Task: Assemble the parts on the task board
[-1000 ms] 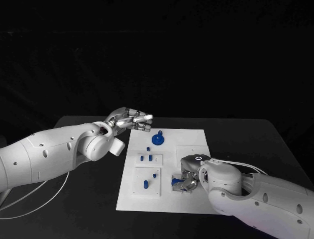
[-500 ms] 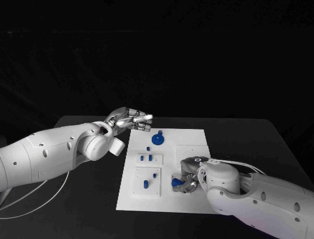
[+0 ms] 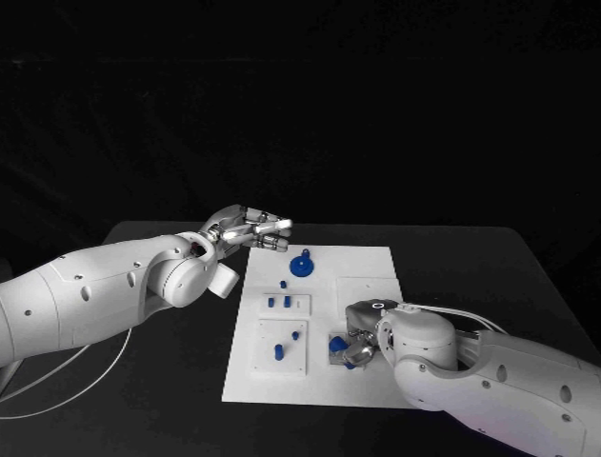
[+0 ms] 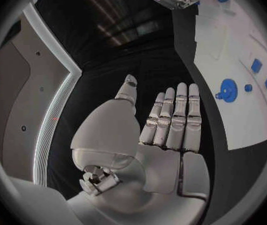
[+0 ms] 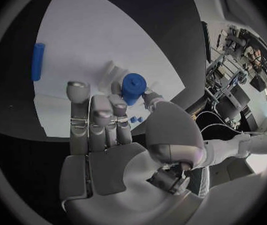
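One task board (image 3: 362,267) lies on the bench; right hand (image 3: 359,345) pinches one blue cylinder (image 5: 133,87) (fingers clamped); left hand (image 3: 250,228) fingers apart, holding nothing.

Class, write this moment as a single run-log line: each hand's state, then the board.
left hand: open, holds nothing, beside board | right hand: holds blue cylindrical part over task board | other blue parts lie on the board

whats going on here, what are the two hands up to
The robot is assembling blue parts on the white task board. Its right hand is down at the board's near edge, fingers around a blue cylindrical part. The left hand hovers by the board's far left corner, fingers extended, holding nothing. Other blue pieces, including a round knobbed one, lie on the board.
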Controlling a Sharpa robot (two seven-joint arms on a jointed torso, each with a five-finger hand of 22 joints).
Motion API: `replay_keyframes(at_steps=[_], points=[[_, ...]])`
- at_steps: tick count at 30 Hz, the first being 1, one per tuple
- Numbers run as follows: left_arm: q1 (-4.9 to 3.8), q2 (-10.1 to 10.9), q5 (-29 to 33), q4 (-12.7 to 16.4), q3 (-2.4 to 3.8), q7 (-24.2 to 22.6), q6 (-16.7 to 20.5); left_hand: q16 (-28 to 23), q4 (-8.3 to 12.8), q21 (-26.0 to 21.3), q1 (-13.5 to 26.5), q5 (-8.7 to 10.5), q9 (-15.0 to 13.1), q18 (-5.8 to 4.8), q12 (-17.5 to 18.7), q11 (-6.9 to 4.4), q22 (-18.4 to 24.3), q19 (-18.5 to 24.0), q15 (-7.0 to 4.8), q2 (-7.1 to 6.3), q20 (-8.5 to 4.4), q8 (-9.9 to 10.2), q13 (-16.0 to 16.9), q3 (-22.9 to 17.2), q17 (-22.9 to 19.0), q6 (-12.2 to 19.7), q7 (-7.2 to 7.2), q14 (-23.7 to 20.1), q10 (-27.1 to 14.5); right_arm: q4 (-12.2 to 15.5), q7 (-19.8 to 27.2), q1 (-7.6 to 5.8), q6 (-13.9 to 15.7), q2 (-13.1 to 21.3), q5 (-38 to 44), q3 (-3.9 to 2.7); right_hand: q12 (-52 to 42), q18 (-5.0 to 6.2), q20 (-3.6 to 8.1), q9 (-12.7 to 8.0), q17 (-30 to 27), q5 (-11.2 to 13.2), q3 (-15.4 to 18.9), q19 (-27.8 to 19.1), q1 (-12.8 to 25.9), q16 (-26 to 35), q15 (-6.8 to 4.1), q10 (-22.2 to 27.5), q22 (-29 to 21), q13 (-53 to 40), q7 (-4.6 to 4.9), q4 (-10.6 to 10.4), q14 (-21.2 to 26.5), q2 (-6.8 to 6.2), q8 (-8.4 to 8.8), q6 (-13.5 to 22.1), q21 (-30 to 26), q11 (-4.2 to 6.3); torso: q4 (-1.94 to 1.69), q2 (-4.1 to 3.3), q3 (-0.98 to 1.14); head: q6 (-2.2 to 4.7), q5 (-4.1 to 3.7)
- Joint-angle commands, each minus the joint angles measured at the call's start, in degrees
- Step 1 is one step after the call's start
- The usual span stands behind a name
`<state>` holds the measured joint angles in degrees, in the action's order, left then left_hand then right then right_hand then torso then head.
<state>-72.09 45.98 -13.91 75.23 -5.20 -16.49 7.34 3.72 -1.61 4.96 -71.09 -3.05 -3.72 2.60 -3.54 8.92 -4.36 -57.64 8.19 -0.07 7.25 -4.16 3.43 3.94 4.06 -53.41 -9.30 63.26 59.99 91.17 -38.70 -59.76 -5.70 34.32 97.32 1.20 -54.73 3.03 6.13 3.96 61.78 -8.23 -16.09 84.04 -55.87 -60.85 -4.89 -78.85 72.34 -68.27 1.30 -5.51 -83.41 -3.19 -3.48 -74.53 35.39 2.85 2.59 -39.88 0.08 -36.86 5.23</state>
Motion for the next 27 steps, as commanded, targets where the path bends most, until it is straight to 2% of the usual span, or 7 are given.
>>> replay_keyframes(at_steps=[1,2,6,14,19,22,27], points=[[-0.12,-0.05,-0.3,0.13,0.04,-0.25,-0.2,-0.19,0.03,0.18,0.14,-0.07,-0.03,1.03,0.11,-0.06,-0.06,0.19,0.06,0.56,0.23,-0.37,0.09,0.25,0.09,-0.02,-0.42,-0.23,-0.39,-0.37,-1.12,0.05,0.05,-0.08,-4.05,0.04,-0.28,-0.42,0.23,0.08,0.34,0.07,-3.05,2.75,0.39,-0.61,-0.04,-0.5,0.04,-0.18,0.07,2.8,-0.23,2.89,-0.25,-0.25,0.5,-0.01,0.01,0.01,-0.05,-0.02,-0.09],[-0.12,-0.05,-0.31,0.13,0.04,-0.23,-0.2,-0.19,0.03,0.18,0.14,-0.07,-0.03,1.03,0.11,-0.06,-0.06,0.19,0.06,0.56,0.23,-0.37,0.09,0.25,0.09,-0.02,-0.42,-0.23,-0.39,-0.49,-1.21,0.05,-0.03,-0.09,-5.08,0.04,-0.32,-0.42,0.21,0.06,0.43,1.32,-3.76,2.77,0.51,-0.71,-0.13,-0.53,0.08,-0.22,-0.13,3.04,-0.26,3.16,-0.15,-0.19,0.63,-0.01,0.02,0.02,-0.06,-0.03,-0.11],[-0.12,-0.07,-0.32,0.12,0.04,-0.19,-0.22,-0.19,0.03,0.18,0.14,-0.07,-0.03,1.03,0.11,-0.06,-0.06,0.19,0.06,0.56,0.23,-0.37,0.09,0.25,0.09,-0.02,-0.42,-0.23,-0.39,-0.91,-1.56,0.05,-0.25,-0.16,-7.69,0.04,-0.37,-0.33,0.24,0.08,0.77,1.18,-5.57,2.76,2.89,-0.95,-0.17,-0.59,0.09,-0.41,-0.09,3.98,-0.24,3.68,-0.17,-0.26,0.79,0.03,0.05,0.02,-0.06,0.04,-0.2],[-0.12,-0.09,-0.32,0.1,0.04,-0.06,-0.28,-0.18,-0.07,0.19,0.22,-0.08,-0.02,1.03,0.11,-0.05,-0.06,0.2,0.07,0.54,0.24,-0.37,0.09,0.24,0.09,-0.01,-0.43,-0.25,-0.38,-1.74,-2.01,0.05,-0.88,-0.45,-10.35,0.03,-0.38,-0.24,0.31,0.09,1.14,2.75,-5.17,2.76,4.47,-1.21,-0.24,-0.59,0.11,-0.52,-0.07,2.81,-0.25,3.99,-0.17,-0.33,0.89,0.04,0.03,0.01,-0.05,0.09,-0.42],[-0.12,-0.13,-0.33,0.09,0.04,-0.01,-0.3,-0.18,-0.07,0.19,0.22,-0.08,-0.02,1.03,0.11,-0.05,-0.06,0.2,0.07,0.54,0.24,-0.37,0.09,0.24,0.09,-0.01,-0.43,-0.25,-0.38,-1.95,-2.01,0.05,-0.96,-0.62,-10.84,0.03,-0.33,-0.2,0.33,0.11,1.24,4.63,-4.42,2.75,5.33,-1.2,-0.26,-0.53,0.11,-0.57,-0.06,2.08,-0.22,3.38,-0.18,-0.31,0.92,0.05,0.03,0.01,-0.03,0.15,-0.48],[-0.12,-0.16,-0.33,0.08,0.04,0.02,-0.33,-0.18,-0.07,0.19,0.22,-0.08,-0.02,1.03,0.11,-0.05,-0.06,0.2,0.07,0.54,0.24,-0.37,0.09,0.24,0.09,-0.01,-0.43,-0.25,-0.38,-1.98,-1.95,0.05,-0.83,-0.72,-10.98,0.03,-0.29,-0.2,0.42,0.12,1.32,5.44,-2.97,2.75,6.18,-1.16,-0.34,-0.54,0.07,-0.62,-0.08,1.03,-0.19,2.32,-0.21,-0.42,0.85,0.09,0.04,0.02,-0.03,0.16,-0.49],[-0.12,-0.16,-0.35,0.06,0.04,0.09,-0.33,-0.18,-0.07,0.19,0.22,-0.08,-0.02,1.03,0.11,-0.05,-0.06,0.2,0.07,0.54,0.24,-0.37,0.09,0.24,0.09,-0.01,-0.43,-0.25,-0.38,-1.88,-1.83,0.05,-0.3,-0.73,-11.07,0.03,-0.09,-0.45,0.72,0.08,1.63,5.49,1.05,2.76,6.09,-1.08,-0.51,-0.69,0.04,-0.87,-0.09,-1.86,-0.17,1.33,-0.22,-0.45,0.8,0.2,0.0,0.0,0.01,0.21,-0.48]])
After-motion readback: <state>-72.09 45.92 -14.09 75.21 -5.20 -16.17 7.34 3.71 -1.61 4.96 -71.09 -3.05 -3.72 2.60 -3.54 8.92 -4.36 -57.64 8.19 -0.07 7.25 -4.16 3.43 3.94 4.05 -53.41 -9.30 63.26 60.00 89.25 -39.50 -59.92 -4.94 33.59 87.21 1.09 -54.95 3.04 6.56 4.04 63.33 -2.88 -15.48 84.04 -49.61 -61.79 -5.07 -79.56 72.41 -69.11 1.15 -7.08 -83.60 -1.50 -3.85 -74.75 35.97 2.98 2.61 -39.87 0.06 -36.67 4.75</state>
